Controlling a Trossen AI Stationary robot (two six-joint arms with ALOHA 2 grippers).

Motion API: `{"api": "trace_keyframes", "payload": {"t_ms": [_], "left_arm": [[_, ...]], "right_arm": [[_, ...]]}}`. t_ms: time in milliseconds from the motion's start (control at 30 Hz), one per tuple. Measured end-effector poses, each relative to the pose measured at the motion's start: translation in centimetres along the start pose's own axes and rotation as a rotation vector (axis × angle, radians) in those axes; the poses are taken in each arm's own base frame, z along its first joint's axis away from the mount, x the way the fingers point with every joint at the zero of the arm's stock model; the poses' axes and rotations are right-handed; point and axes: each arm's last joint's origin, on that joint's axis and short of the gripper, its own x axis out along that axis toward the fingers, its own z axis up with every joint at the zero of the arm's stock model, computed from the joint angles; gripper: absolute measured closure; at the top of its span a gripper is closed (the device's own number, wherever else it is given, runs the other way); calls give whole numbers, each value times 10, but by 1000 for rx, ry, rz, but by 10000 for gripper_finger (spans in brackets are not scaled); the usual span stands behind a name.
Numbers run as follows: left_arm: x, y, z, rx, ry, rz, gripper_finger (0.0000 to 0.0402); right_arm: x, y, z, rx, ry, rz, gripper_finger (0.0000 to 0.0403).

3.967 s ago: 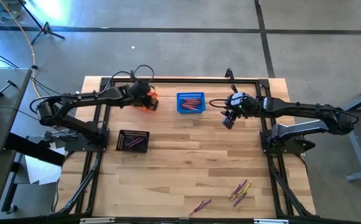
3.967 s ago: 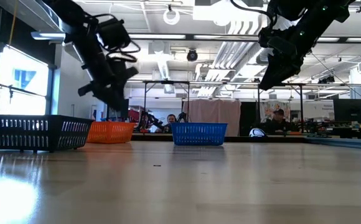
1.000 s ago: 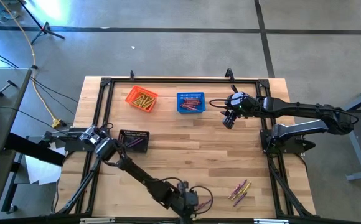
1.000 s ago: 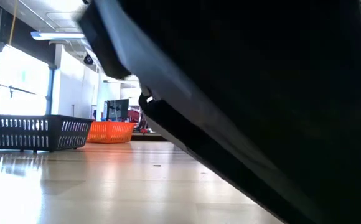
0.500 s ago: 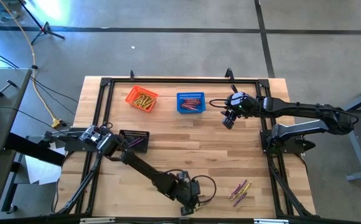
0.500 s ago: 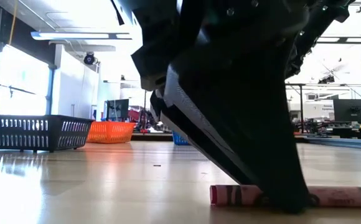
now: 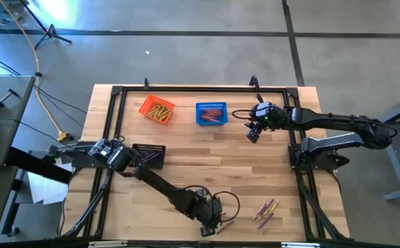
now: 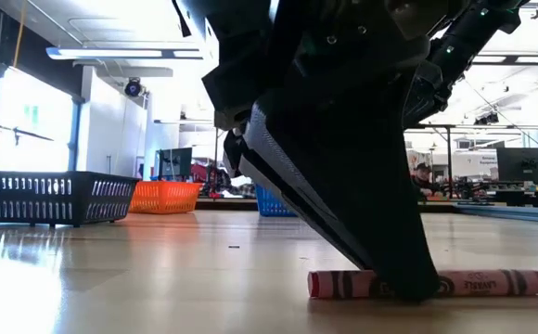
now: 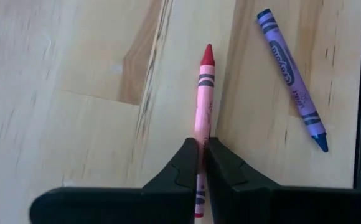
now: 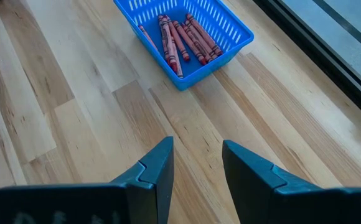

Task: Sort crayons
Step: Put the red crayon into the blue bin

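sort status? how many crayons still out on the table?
Done: orange basket, blue basket and black basket all hold crayons. In hand: left gripper shut on a red crayon. Left: a purple crayon beside it, plus a loose cluster.

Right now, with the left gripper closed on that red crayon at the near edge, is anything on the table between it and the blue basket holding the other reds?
Nothing visible does. The left gripper pinches the red crayon; bare wood lies toward the blue basket.

Red crayon (image 9: 203, 124) lying flat on table, pinched mid-length; purple crayon (image 9: 291, 78) laid near, apart.
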Motion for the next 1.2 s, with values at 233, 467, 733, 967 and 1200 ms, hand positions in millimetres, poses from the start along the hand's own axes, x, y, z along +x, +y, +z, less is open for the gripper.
{"api": "trace_keyframes", "payload": {"t_ms": [233,467,733,967,1200], "left_arm": [[-13,8,6,-19,-15,54,400],[-39,16,2,-53,13,191,401],[-112,21,-4,-84,-7,353,401],[-158,36,-26,-160,29,599,400],[-185,64,-46,-236,1,697,396]], "right_arm": [[0,0,0,0,0,0,279],[0,0,0,0,0,0,279],[0,0,0,0,0,0,279],[0,0,0,0,0,0,279],[0,0,0,0,0,0,279]]}}
